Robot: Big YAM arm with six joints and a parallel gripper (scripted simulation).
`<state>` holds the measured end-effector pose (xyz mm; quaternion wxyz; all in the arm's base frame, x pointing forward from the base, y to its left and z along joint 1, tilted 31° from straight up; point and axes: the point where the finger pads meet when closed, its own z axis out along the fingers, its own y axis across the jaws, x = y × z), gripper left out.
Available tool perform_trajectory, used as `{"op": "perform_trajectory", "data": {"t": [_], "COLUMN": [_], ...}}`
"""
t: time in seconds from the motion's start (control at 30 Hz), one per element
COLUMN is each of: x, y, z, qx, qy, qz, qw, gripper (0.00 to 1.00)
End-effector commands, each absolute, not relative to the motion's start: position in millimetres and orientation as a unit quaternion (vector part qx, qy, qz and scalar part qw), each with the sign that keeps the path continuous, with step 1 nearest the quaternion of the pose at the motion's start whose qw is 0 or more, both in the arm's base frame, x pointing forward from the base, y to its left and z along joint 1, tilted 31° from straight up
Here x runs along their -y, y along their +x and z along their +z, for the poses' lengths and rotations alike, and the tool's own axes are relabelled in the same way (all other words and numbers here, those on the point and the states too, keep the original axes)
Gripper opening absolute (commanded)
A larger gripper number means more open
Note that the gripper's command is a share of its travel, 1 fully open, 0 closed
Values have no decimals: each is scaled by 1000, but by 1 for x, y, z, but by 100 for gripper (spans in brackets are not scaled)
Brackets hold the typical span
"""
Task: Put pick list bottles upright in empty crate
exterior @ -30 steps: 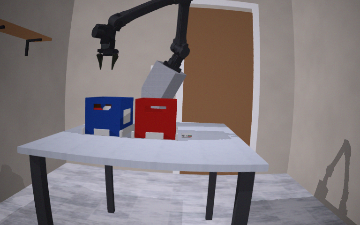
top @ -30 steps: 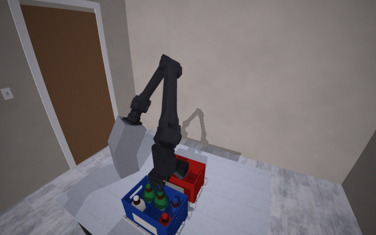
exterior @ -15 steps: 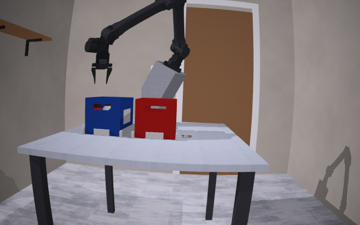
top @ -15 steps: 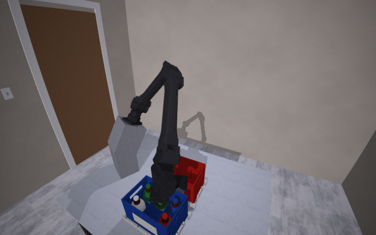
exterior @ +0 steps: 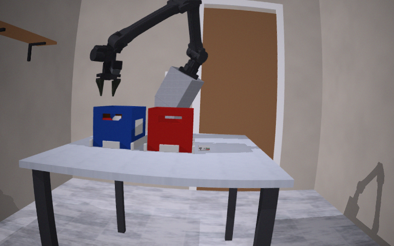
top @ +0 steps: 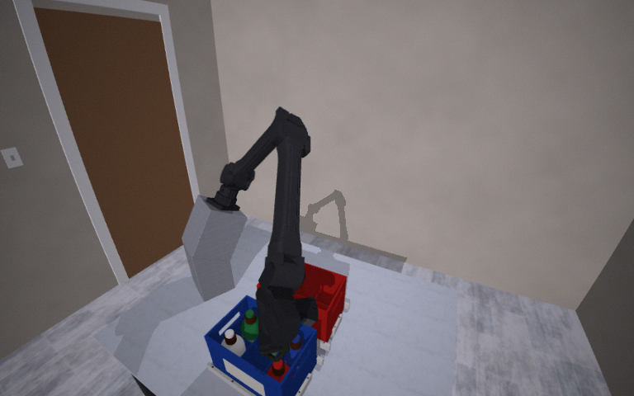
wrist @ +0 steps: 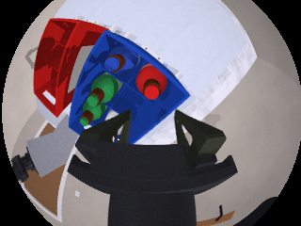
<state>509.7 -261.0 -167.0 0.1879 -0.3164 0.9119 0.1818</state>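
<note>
Handling, by top view, left to right: white-labelled bottle with brown neck and white cap, green-labelled bottle with green cap, red-labelled bottle with red cap, blue-labelled bottle with blue cap. A second green-labelled bottle shows well only in the wrist view. Judged stiff, smooth and perhaps slippery; glass or plastic cannot be told, nor weight. Best hold: the neck just under the cap, squarely from above — the shoulders widen and sit close to the dividers. A skewed lift could snag a divider and drag the crate.

End effector: fingers moderately wide, nothing between them, above the left crate.

Containers, exterior view, left to right: blue crate with dividers, level on the surface, contains all the bottles seen. Red crate with dividers, also level, is presumably the destination; no bottle visible in it. Small printed paper strip lies beside the red crate — counts too small to read here. Transfer judged not begun; next move probably a descent onto one neck.

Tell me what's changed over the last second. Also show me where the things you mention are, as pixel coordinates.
The gripper [top: 276, 351] [exterior: 106, 95] [wrist: 152, 113] came down and shifted away from the red crate [top: 333, 310] [exterior: 171, 133] [wrist: 46, 54], over the blue one [top: 215, 352] [exterior: 112, 130] [wrist: 146, 114]. Nothing was gripped or released; it's open. Both crates stayed put, untilted.
</note>
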Motion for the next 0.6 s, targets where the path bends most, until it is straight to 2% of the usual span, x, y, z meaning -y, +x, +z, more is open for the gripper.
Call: {"op": "perform_trajectory", "data": {"t": [0.0, 0.57], "x": [257, 254], "y": [524, 518], "z": [-171, -172], "qx": [-893, -894], "qy": [-365, -363], "qz": [176, 180], "qw": [195, 192], "gripper": [61, 61]}}
